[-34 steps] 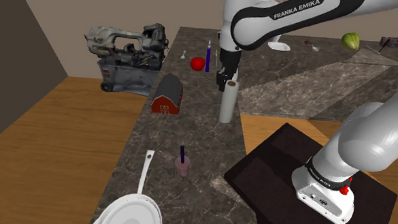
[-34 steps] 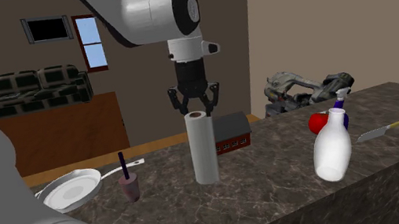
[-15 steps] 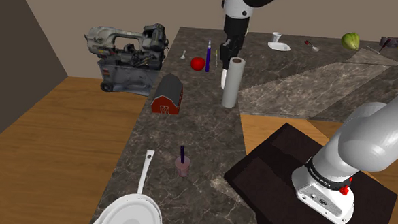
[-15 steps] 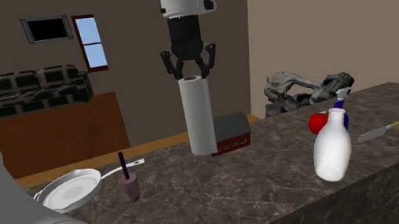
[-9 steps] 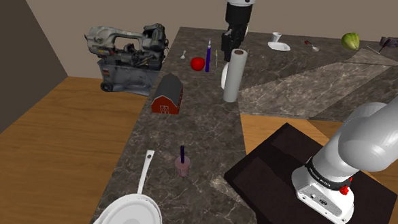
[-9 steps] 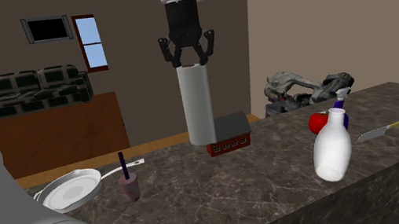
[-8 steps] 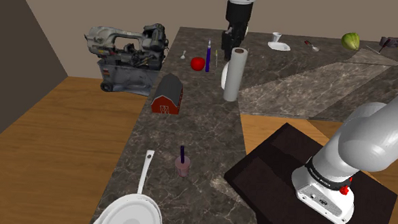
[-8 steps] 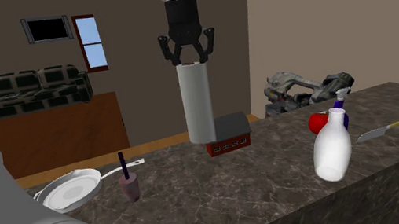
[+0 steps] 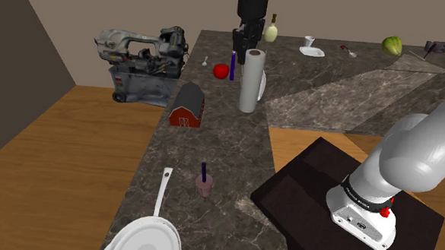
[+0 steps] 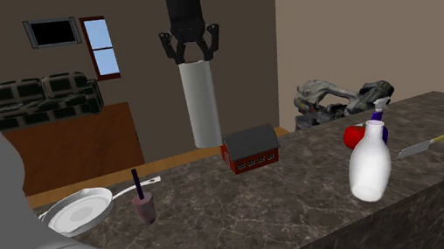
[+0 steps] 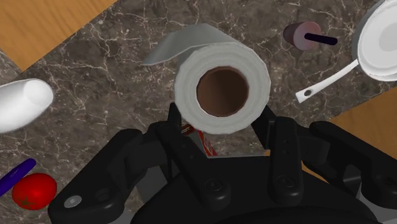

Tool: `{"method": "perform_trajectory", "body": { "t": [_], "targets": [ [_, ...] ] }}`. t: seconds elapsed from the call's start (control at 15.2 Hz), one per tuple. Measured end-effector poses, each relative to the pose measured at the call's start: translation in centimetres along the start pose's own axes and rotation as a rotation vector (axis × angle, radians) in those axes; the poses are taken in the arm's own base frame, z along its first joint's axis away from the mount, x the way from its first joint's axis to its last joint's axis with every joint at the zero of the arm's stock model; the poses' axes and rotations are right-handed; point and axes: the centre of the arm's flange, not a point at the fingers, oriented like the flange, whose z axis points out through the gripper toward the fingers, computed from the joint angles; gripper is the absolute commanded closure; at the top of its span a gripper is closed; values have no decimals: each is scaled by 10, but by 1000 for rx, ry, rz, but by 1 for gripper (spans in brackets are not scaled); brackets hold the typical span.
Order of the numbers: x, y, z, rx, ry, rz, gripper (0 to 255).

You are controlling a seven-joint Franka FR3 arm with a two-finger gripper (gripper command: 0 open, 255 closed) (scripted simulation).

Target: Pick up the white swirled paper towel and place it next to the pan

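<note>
Paper towel roll [image 10: 201, 104] hangs clamped at its top in my gripper [image 10: 191, 55]; I should carry it upright, lowering it just beside the white pan [image 10: 77, 210].

The dark grey veined stone worktop [image 9: 213, 143] is showing a polished, faintly shiny face. The white upright paper towel roll [image 10: 201, 104] is looking soft and matt, its brown core [image 11: 221, 92] resembling cardboard. The all-black two-finger pincer [image 10: 192, 54] is reading as smooth, slightly glossy plastic. The white round long-handled pan [image 9: 145, 238] is gleaming smooth. The orange-brown floor [image 9: 60, 153] is showing wood grain.
</note>
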Motion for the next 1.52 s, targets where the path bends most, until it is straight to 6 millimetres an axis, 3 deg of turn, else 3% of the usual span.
{"method": "perform_trajectory", "body": {
  "t": [1.19,1.52],
  "targets": [
    [101,-212,-8,0,0,-2,255],
    [108,-227,11,0,0,1,255]
  ]
}}
